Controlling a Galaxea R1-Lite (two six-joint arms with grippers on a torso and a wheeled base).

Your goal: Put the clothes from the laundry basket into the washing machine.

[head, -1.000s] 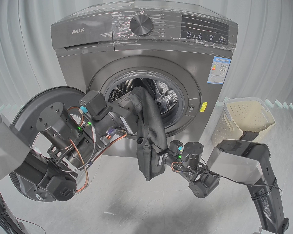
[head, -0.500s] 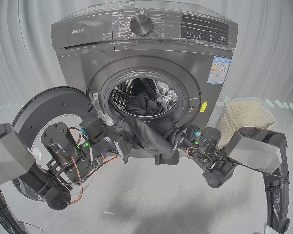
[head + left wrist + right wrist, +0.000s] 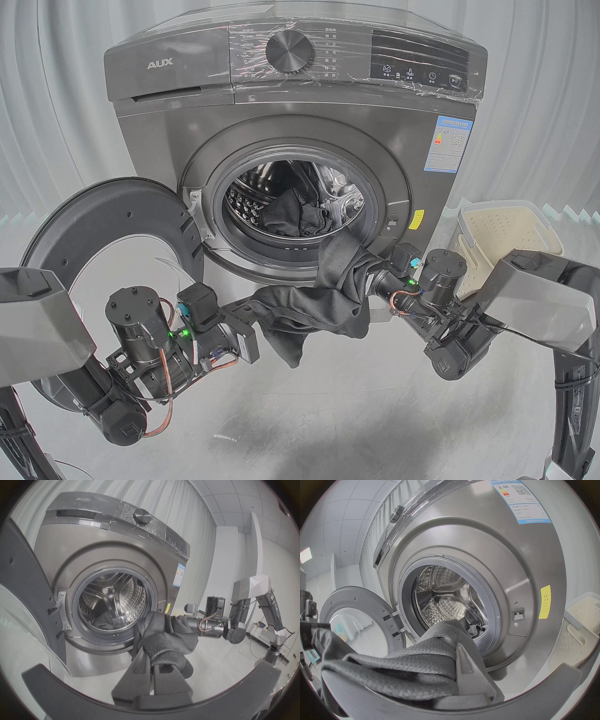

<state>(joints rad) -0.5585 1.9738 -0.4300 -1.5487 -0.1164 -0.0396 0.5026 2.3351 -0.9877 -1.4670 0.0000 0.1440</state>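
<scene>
- My left claw (image 3: 252, 314) (image 3: 153, 662) is clenched on one end of a dark grey knitted garment (image 3: 325, 300) (image 3: 170, 637) (image 3: 400, 667), low down in front of the machine and toward the open door's side.
- My right claw (image 3: 373, 282) is clamped on the other end of the same garment, just beside the lower right of the loading port.
- The garment spans the gap between my two claws, outside the drum and below the port. One fold rises toward the lower right of the port rim; I cannot tell whether it touches. A loose tail hangs down near my left claw, above the pale grey floor (image 3: 312, 412).
- The grey metal front-loading washing machine (image 3: 281, 125) (image 3: 103, 542) (image 3: 487, 542) stands straight ahead of me, its round grey door (image 3: 106, 212) (image 3: 353, 605) swung fully open on my left.
- Inside the shiny steel drum (image 3: 247, 209) (image 3: 125, 595) (image 3: 447, 602) a heap of dark clothes (image 3: 294, 215) lies at the bottom.
- The cream perforated plastic laundry basket (image 3: 506, 237) (image 3: 581, 630) sits on the floor just to the right of the machine, behind my right arm.
</scene>
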